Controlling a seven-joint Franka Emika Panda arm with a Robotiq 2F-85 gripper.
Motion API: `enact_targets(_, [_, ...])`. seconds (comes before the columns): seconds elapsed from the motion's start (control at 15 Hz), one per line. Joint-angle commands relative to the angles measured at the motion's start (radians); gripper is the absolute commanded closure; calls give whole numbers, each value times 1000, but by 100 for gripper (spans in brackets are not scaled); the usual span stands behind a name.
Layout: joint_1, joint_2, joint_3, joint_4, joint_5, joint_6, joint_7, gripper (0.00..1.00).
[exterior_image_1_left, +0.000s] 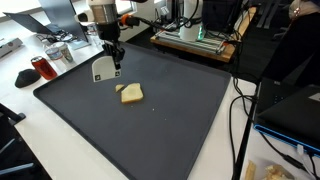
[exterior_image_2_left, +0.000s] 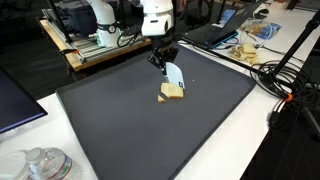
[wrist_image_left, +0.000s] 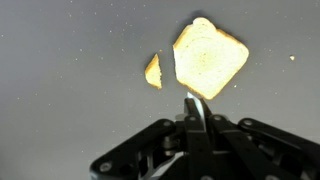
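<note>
Gripper (exterior_image_1_left: 115, 62) is clamped on a spatula (exterior_image_1_left: 102, 70) — blade just upper left of the toast (exterior_image_1_left: 131, 93), mid-frame on the mat (exterior_image_1_left: 180, 115).

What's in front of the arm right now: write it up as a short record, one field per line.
gripper: shut on flat blade tool
flat blade tool: light-coloured, hangs from the jaws over the mat
bread slice: toasted, flat on the mat, just ahead of the blade tip
small bread piece: beside the slice, a narrow gap between them
mat: dark grey
blade touching bread: cannot tell
</note>
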Motion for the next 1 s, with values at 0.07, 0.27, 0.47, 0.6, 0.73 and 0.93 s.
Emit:
enact_targets(0.07, [-92,-41,63,-34,201,-4,-199,99])
enact_targets(0.27, [-137,-28,78,-18,309,-21,-300,99])
enact_targets(0.47, [-192,-23,100,-8,438,-47,-439,99])
enact_targets(0.6, [-218,-16,103,-1,512,-72,-516,99])
enact_targets(0.73, [-238,-6,95,6,586,-108,-594,99])
enact_targets(0.93, [-251,24,70,27,680,-179,-692,99])
